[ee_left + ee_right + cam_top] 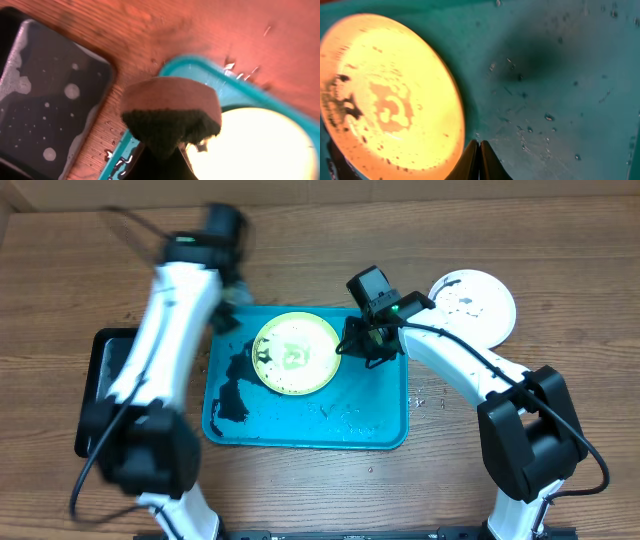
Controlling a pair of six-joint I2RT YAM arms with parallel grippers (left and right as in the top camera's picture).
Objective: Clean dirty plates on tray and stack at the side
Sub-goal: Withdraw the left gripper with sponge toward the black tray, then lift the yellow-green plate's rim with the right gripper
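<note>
Sponge [170,117], clamped in my left gripper [162,150], hangs far-left of the yellow-green plate [295,355]; right gripper [479,150], closed, seemingly empty, meets its right rim.

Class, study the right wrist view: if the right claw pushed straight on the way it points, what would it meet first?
Most likely the wet floor of the tray, just beside the rim of the yellow-green plate. The shut right claw aims there, though depth is hard to judge.
</note>
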